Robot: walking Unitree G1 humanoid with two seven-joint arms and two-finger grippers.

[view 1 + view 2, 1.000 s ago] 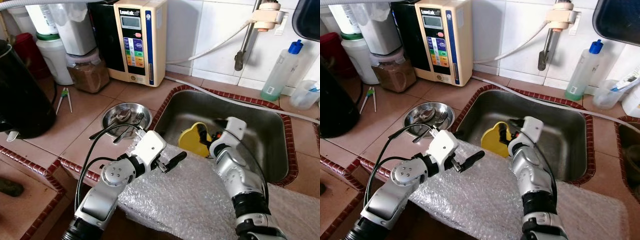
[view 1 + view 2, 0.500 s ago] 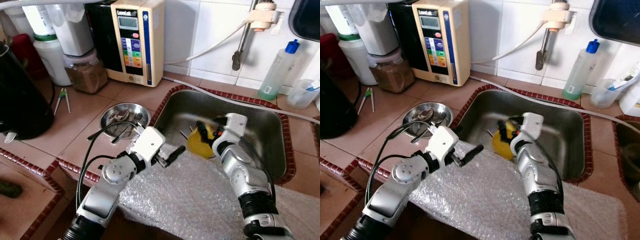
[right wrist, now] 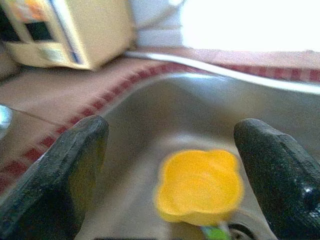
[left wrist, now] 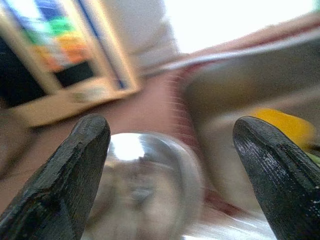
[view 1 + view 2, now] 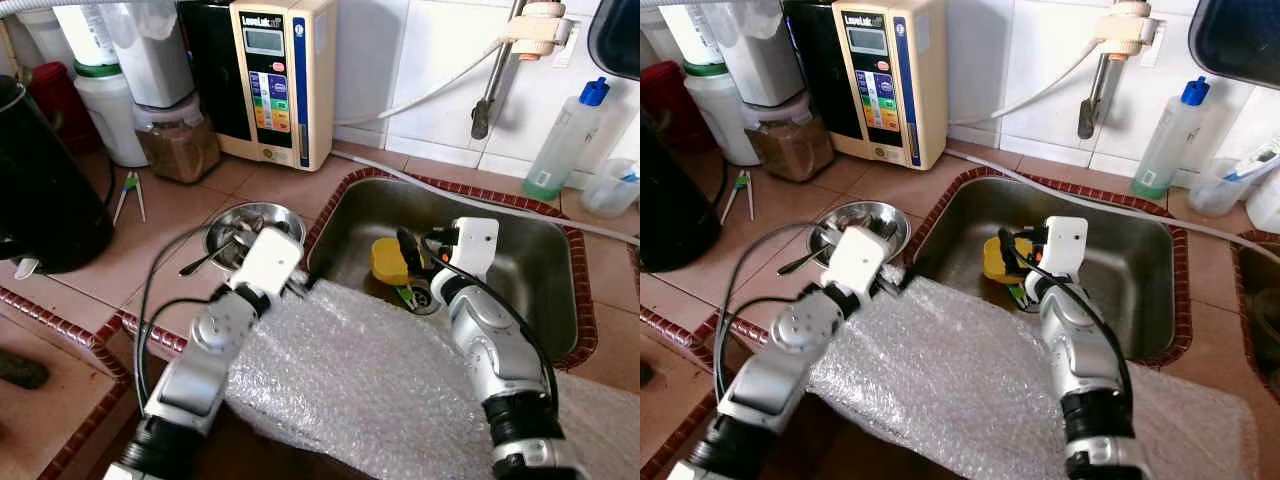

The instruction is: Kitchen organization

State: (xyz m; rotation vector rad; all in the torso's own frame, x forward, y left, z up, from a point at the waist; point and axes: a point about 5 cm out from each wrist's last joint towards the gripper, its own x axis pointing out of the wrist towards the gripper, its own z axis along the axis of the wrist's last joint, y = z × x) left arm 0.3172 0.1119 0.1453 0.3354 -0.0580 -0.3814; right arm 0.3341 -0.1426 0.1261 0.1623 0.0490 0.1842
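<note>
A cup [image 5: 390, 260] lies in the sink [image 5: 545, 250] — left of it, a bowl [image 5: 252, 222] on the counter [image 5: 160, 260].

One steel sink [image 5: 540, 290] sits at right of centre, with one yellow bowl [image 5: 390, 262] inside it. One steel dish [image 5: 250, 225] lies on the tiled surface [image 5: 170, 215] at centre left, with one spoon [image 5: 200, 265] sticking out over its rim. One sheet of bubble wrap [image 5: 370, 380] fills the lower middle. One beige water machine [image 5: 280, 75] stands at upper centre, one blue-capped bottle [image 5: 565, 140] at upper right, one black kettle [image 5: 40, 200] at far left. Two robot arms, each ending in one tool: left [image 4: 170, 165], right [image 3: 172, 170].
</note>
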